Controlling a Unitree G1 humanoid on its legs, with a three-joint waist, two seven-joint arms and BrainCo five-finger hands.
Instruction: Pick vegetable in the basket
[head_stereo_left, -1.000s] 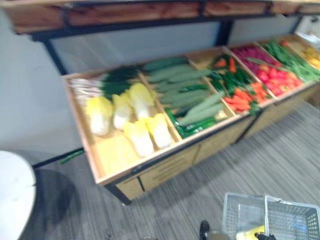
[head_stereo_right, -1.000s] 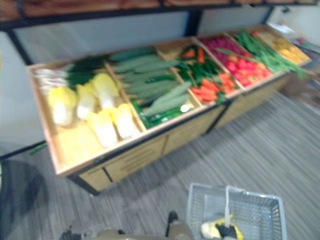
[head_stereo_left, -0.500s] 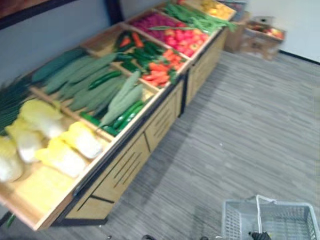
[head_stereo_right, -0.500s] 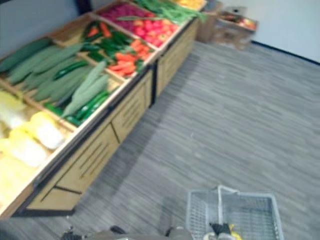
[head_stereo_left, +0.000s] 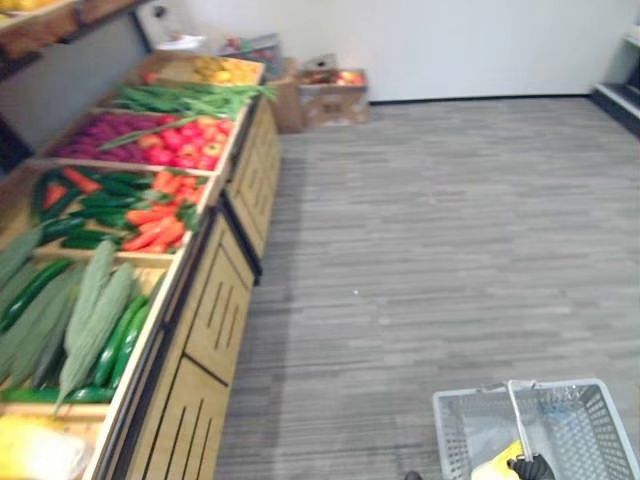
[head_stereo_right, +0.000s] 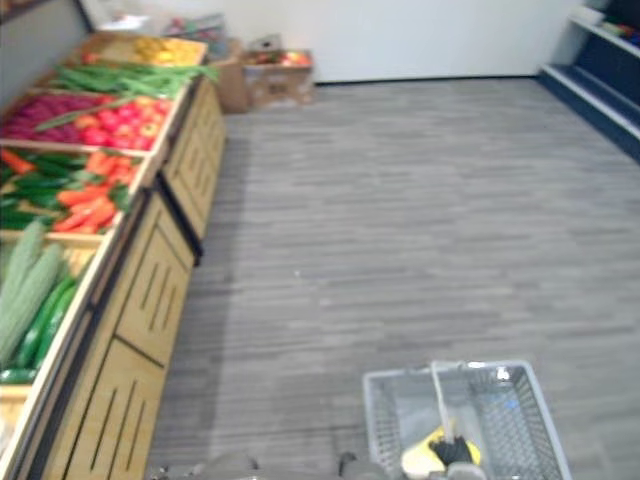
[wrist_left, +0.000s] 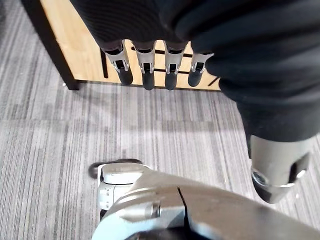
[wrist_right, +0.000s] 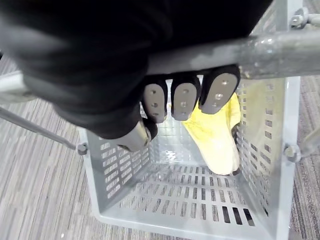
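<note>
Broadly, grey striped floor (head_stereo_left: 450, 220) stretches ahead to a white wall. Along the robot's left runs a long wooden produce stand (head_stereo_left: 215, 320), its compartments holding, from near to far, pale green gourds (head_stereo_left: 95, 310) beside dark cucumbers, then carrots (head_stereo_left: 160, 215) mixed with green peppers, red fruits (head_stereo_left: 185, 140), and long green beans (head_stereo_left: 180, 98). Cardboard boxes (head_stereo_left: 330, 95) sit against the wall past the stand's far end.

Low on the robot's right hangs a grey slotted plastic basket (head_stereo_right: 385, 420), well apart from the stand. Its metal handle (wrist_right: 240, 50) crosses over the opening, and the right hand (wrist_right: 182, 102) has its fingers curled tightly round that bar.

Inside the basket lies a yellow cabbage (wrist_right: 212, 137), resting on the bottom against one side wall, directly below the curled fingers but not touching them.

The left hand (wrist_left: 145, 65) hangs by the stand's wooden front, fingers straight and slightly spread, holding nothing.
</note>
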